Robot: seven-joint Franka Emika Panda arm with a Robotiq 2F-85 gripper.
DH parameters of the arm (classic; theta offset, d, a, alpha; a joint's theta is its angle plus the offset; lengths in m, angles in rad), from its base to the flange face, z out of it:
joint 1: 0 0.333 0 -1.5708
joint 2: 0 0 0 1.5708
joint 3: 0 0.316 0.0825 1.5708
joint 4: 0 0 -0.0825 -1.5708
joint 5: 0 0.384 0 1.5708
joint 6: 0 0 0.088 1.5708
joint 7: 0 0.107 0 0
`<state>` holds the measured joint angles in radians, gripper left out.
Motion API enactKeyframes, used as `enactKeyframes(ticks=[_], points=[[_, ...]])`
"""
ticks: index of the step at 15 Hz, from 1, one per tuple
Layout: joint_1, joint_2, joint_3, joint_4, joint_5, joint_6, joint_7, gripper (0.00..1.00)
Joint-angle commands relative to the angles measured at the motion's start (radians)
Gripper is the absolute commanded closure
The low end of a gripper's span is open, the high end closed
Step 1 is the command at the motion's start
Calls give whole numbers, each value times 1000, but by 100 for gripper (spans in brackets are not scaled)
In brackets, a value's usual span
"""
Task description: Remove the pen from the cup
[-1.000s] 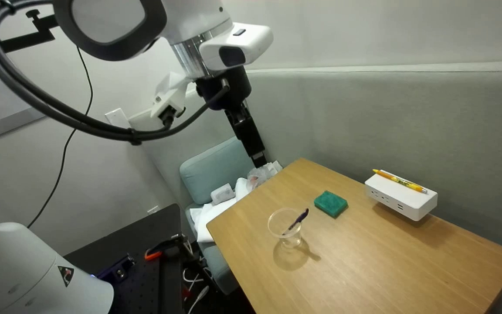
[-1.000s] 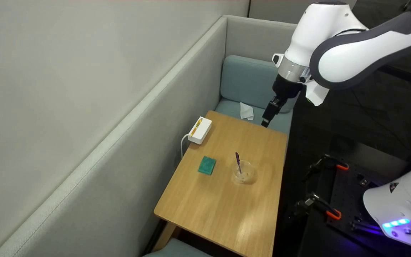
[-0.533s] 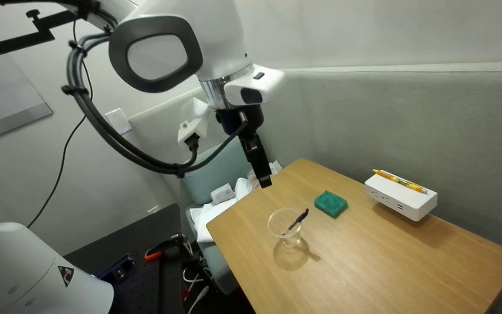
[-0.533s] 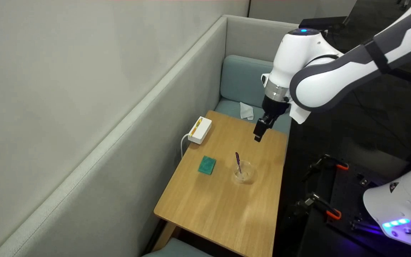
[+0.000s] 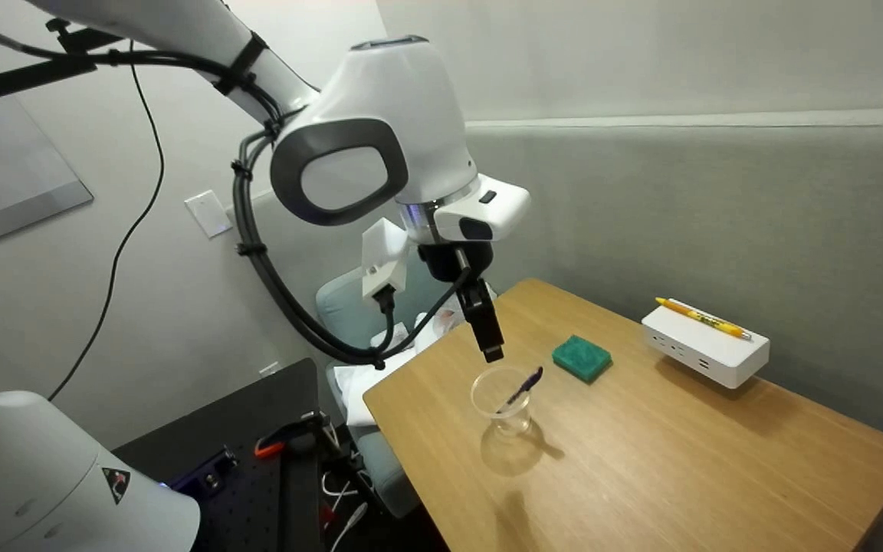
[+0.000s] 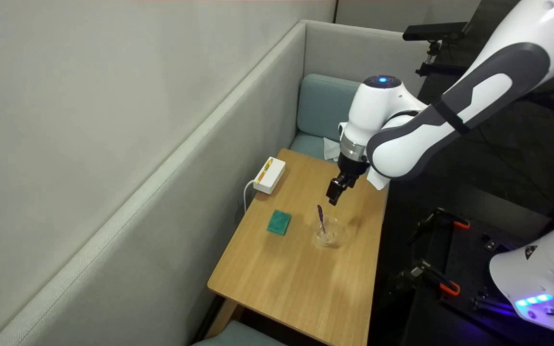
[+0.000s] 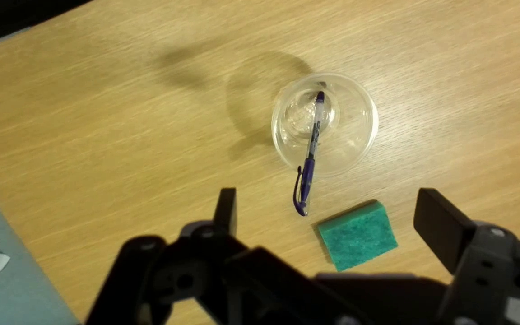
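Below me the table (image 5: pixel 679 460) is wood-grained with rounded corners. On it I see 2 things, near but apart: the upright clear cup (image 7: pixel 345 124) and a green sponge (image 7: pixel 358 235) lying flat. Whether the white outlet box (image 5: pixel 706 346) at the table's edge rests there, I cannot tell

We'd call this an office seating area. Below the tool (image 5: pixel 493 354) is a wooden tabletop (image 5: pixel 641 448) with an outlet box (image 5: pixel 706 345) at its edge; beyond the tool, a padded partition (image 5: pixel 717 215) and cushioned bench (image 6: pixel 325 108).
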<state>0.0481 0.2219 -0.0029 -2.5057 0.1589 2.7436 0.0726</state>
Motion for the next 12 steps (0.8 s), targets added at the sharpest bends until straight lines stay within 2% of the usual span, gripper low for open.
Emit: enactKeyframes(ticks=[1, 12], points=[[-1, 87, 9, 47, -8, 61, 46, 0], [44, 276, -11, 163, -16, 162, 120, 0]])
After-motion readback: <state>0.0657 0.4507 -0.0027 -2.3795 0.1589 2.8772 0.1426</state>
